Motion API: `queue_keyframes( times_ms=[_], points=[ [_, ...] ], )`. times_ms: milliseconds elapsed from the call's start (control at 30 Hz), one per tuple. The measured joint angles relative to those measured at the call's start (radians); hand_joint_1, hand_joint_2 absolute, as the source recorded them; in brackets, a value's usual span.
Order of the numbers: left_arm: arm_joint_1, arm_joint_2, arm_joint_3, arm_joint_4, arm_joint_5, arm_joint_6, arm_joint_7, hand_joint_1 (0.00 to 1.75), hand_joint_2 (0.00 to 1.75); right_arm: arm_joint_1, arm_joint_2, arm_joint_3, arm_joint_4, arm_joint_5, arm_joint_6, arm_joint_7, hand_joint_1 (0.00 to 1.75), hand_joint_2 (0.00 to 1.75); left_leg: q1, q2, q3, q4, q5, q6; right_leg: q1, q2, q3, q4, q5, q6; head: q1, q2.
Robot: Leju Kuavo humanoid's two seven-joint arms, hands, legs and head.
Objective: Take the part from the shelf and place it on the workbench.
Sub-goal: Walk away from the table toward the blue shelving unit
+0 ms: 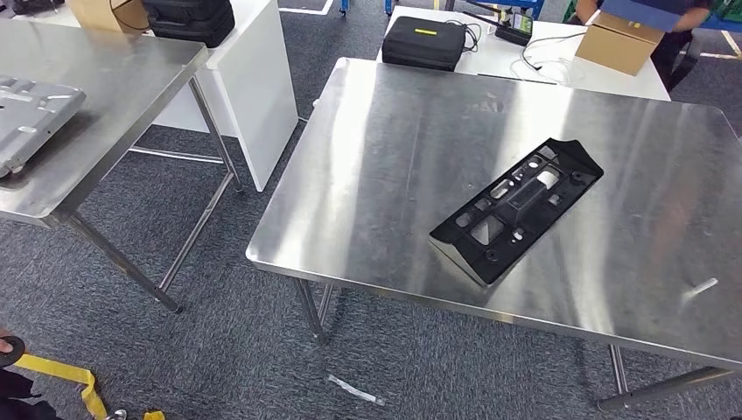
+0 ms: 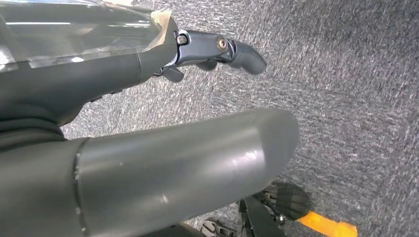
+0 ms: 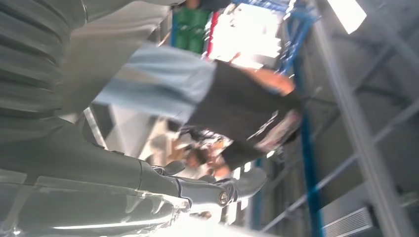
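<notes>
The big steel workbench (image 1: pixel 411 166) sat in the middle, so I'll place everything off that. Way off to its left was a second steel table (image 1: pixel 114 87) with a grey metal panel (image 1: pixel 31 118) lying on it, and a white cabinet (image 1: pixel 262 87) stood between the two. Down on the carpet in front of the workbench's left legs lay a small white scrap (image 1: pixel 354 390). Behind the workbench, a white table (image 1: pixel 534 66) carried a black case (image 1: pixel 426 42) and, further right, a cardboard box (image 1: pixel 619 42) with a person (image 1: pixel 674 13) standing at it.

The black part (image 1: pixel 518 210) lay flat across the workbench's middle, angled, nothing touching it.

The left hand (image 2: pixel 197 54) hung over carpet, fingers loosely spread, holding nothing. The right hand (image 3: pixel 207 185) looked the same: fingers apart, nothing in them.
</notes>
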Motion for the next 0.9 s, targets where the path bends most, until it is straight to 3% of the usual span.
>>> queue_keyframes(
  times_ms=[67,100,133,200,267,300,333,400,467,600,667,733,767,800,833,900],
  points=[
    [0.001,0.000,-0.004,0.000,0.003,-0.001,0.000,0.00,0.00,-0.001,0.013,-0.020,0.041,0.019,-0.017,0.000,0.00,1.75,0.003,-0.001,-0.004,0.004,0.003,-0.011,-0.003,-0.001,-0.007,0.001,0.011,-0.015,-0.001,0.000],
    [0.002,0.000,-0.006,0.000,0.004,-0.001,0.000,0.00,0.00,-0.003,0.018,-0.030,0.067,0.032,-0.027,0.000,0.00,1.75,0.005,-0.001,-0.012,0.018,-0.012,-0.016,-0.007,-0.002,-0.012,0.002,0.018,-0.024,-0.001,0.000],
    [0.002,0.000,-0.007,0.000,0.005,-0.001,0.000,0.00,0.00,-0.006,0.023,-0.038,0.092,0.044,-0.035,0.000,0.00,1.75,0.007,-0.001,-0.026,0.052,-0.042,-0.022,-0.011,-0.004,-0.018,0.001,0.026,-0.033,-0.002,0.000],
    [0.002,0.001,-0.010,0.000,0.005,-0.001,0.000,0.00,0.00,-0.009,0.031,-0.050,0.132,0.060,-0.043,0.000,0.00,1.75,0.010,-0.001,-0.071,0.177,-0.131,-0.031,-0.012,-0.006,-0.033,0.002,0.039,-0.043,-0.003,0.000],
    [0.003,0.002,-0.013,0.000,0.005,-0.001,0.000,0.00,0.00,-0.010,0.037,-0.060,0.163,0.067,-0.048,0.000,0.00,1.75,0.013,-0.001,-0.100,0.285,-0.186,-0.037,-0.011,-0.007,-0.049,0.006,0.052,-0.043,-0.003,0.000],
    [0.003,0.002,-0.014,0.000,0.005,-0.001,0.000,0.00,0.00,-0.012,0.040,-0.065,0.180,0.073,-0.055,0.000,0.00,1.75,0.015,-0.001,-0.089,0.288,-0.184,-0.038,-0.010,-0.007,-0.057,0.009,0.057,-0.041,-0.003,0.000],
    [0.003,0.002,-0.015,0.000,0.004,-0.001,0.000,0.00,0.00,-0.016,0.041,-0.069,0.203,0.081,-0.065,0.000,0.00,1.75,0.017,-0.001,-0.057,0.250,-0.165,-0.037,-0.011,-0.007,-0.064,0.013,0.061,-0.038,-0.003,0.000],
    [0.002,0.003,-0.016,0.000,0.004,-0.001,0.000,0.00,0.00,-0.035,0.038,-0.075,0.283,0.106,-0.105,0.000,0.00,1.75,0.019,-0.001,0.038,0.106,-0.119,-0.033,-0.009,-0.007,-0.075,0.021,0.065,-0.032,-0.003,0.000],
    [0.000,0.003,-0.016,0.000,0.001,0.001,0.000,0.00,0.00,-0.069,0.028,-0.076,0.411,0.135,-0.160,0.000,0.00,1.75,0.017,-0.001,0.090,0.014,-0.098,-0.025,-0.003,-0.007,-0.082,0.027,0.071,-0.023,-0.002,0.000],
    [-0.001,0.001,-0.016,0.000,-0.002,0.006,-0.001,0.00,0.00,-0.134,-0.003,-0.076,0.695,0.174,-0.239,0.000,0.00,1.75,0.011,0.000,0.077,-0.002,-0.074,0.007,-0.003,-0.006,-0.099,0.035,0.076,0.001,-0.002,0.000],
    [0.000,0.001,-0.016,0.000,-0.002,0.007,-0.001,0.00,0.00,-0.153,-0.016,-0.076,0.796,0.180,-0.246,0.000,0.00,1.75,0.013,0.001,0.060,-0.008,-0.053,0.023,-0.006,-0.004,-0.137,0.111,0.023,-0.004,0.003,0.000],
    [0.001,0.001,-0.015,0.000,-0.003,0.007,-0.001,0.00,0.00,-0.171,-0.023,-0.080,0.878,0.212,-0.246,0.007,0.00,1.75,0.011,0.002,0.037,-0.007,-0.037,0.027,-0.007,-0.003,-0.189,0.246,-0.050,-0.009,0.007,0.000],
    [0.001,0.001,-0.015,0.000,-0.004,0.007,-0.001,0.00,0.00,-0.178,-0.024,-0.090,0.920,0.264,-0.246,0.022,0.00,1.75,0.010,0.002,0.027,-0.007,-0.029,0.027,-0.007,-0.003,-0.201,0.295,-0.072,-0.006,0.008,0.000],
    [0.002,0.001,-0.015,0.000,-0.005,0.008,-0.001,0.00,0.00,-0.184,-0.022,-0.107,0.961,0.342,-0.246,0.049,0.00,1.75,0.009,0.002,0.018,-0.006,-0.022,0.025,-0.008,-0.003,-0.195,0.310,-0.079,0.000,0.008,0.000],
    [0.003,0.001,-0.015,0.000,-0.007,0.008,-0.001,0.00,0.00,-0.189,-0.018,-0.132,1.001,0.445,-0.247,0.090,0.00,1.75,0.010,0.002,0.010,-0.006,-0.015,0.022,-0.009,-0.003,-0.167,0.280,-0.071,0.008,0.009,0.000],
    [0.003,0.001,-0.015,0.000,-0.012,0.008,-0.001,0.00,0.00,-0.200,0.002,-0.192,1.075,0.668,-0.247,0.208,0.00,1.75,0.011,0.002,-0.001,-0.004,-0.004,0.013,-0.012,-0.003,-0.066,0.127,-0.034,0.021,0.010,0.000]
  ],
)
